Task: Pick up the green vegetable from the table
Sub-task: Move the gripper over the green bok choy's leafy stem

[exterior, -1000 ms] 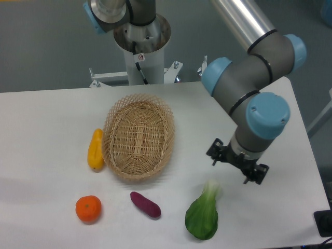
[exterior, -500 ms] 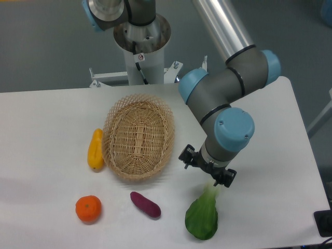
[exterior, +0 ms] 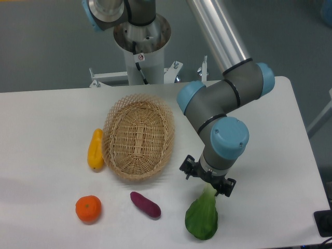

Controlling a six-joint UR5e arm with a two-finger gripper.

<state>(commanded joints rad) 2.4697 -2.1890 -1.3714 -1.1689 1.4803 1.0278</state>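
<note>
Hovering fingers (exterior: pixel 207 179), green vegetable (exterior: pixel 201 220) stem just beneath

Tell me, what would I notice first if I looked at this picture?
Probably the big grey and blue robot arm reaching down over the right side of the white table, its gripper right above the pale stem of the green vegetable. Next, the woven basket in the middle, with a yellow fruit beside it.
</note>
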